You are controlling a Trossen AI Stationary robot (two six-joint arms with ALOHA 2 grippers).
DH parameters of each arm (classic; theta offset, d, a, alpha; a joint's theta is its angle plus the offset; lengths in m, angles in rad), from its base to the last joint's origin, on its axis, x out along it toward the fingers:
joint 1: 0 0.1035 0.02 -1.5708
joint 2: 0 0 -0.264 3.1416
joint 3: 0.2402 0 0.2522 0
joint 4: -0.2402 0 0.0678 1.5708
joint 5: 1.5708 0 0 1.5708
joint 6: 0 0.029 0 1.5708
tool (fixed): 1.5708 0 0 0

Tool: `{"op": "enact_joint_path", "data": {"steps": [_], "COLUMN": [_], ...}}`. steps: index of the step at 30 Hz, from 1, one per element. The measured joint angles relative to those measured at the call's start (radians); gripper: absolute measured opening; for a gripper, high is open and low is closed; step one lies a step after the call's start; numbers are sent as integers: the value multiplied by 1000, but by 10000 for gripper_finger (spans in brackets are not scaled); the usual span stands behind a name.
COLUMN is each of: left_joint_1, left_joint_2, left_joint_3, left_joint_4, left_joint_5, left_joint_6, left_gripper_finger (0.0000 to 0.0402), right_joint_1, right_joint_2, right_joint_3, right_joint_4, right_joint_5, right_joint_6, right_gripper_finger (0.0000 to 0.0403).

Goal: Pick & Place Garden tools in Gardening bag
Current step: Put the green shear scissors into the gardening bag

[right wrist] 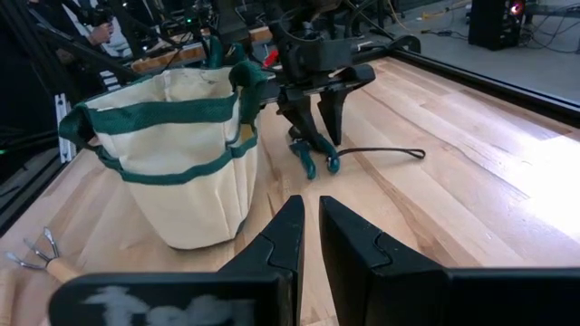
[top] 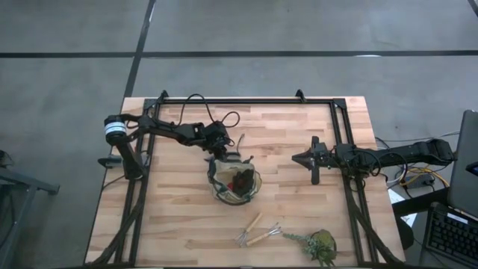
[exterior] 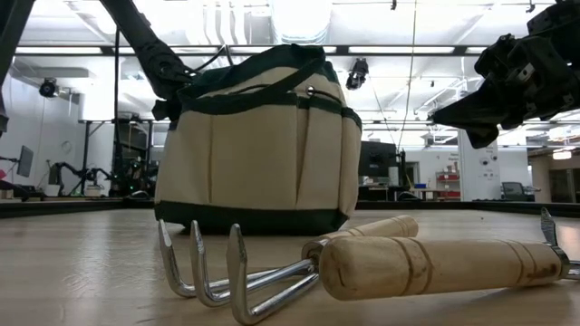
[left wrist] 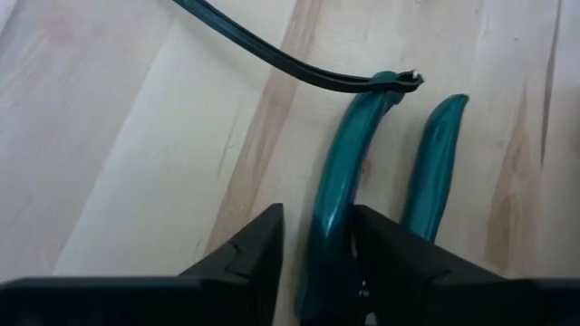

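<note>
Teal-handled pruning shears (left wrist: 435, 163) lie flat on the wooden table just beyond the tan, green-rimmed gardening bag (top: 224, 196). My left gripper (left wrist: 317, 263) slants down over them, open, its fingers on either side of one handle; the other handle lies outside the fingers. A thin black loop (left wrist: 272, 50) trails from the handle's end. The bag stands upright (right wrist: 172, 154) with a red-and-black bundle (top: 243, 179) inside. Two wooden-handled fork tools (top: 258, 230) lie near the front edge. My right gripper (top: 301, 158) hangs shut over the table's right part, touching nothing. My left gripper comes from above, slanting down, with its fingers lying across one teal handle (left wrist: 331, 208). One finger (left wrist: 390, 258) meets the handle's side; the other finger (left wrist: 254, 258) stands a sliver off it. The shears rest flat on the table.
A green leafy plant clump (top: 320, 243) lies at the front right. A dark metal frame (top: 340, 119) runs along the table's far and side edges. Bare wood lies between the bag and my right gripper. The fork tools (exterior: 272, 272) fill the low view's foreground.
</note>
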Motion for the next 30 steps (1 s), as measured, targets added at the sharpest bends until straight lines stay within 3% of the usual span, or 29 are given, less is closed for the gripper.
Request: {"op": "enact_joint_path", "data": {"steps": [9, 30], "left_joint_1": [1, 0], "left_joint_2": [1, 0], "left_joint_3": [0, -1], "left_joint_4": [1, 4], "left_joint_5": [0, 6], "left_joint_6": [-19, -29], "left_gripper_finger": [60, 60], "right_joint_1": [0, 0], "right_joint_2": [0, 1], "right_joint_3": [0, 0], "right_joint_4": [0, 0], "right_joint_5": [0, 0], "right_joint_6": [0, 0], "right_gripper_finger": [34, 34]}}
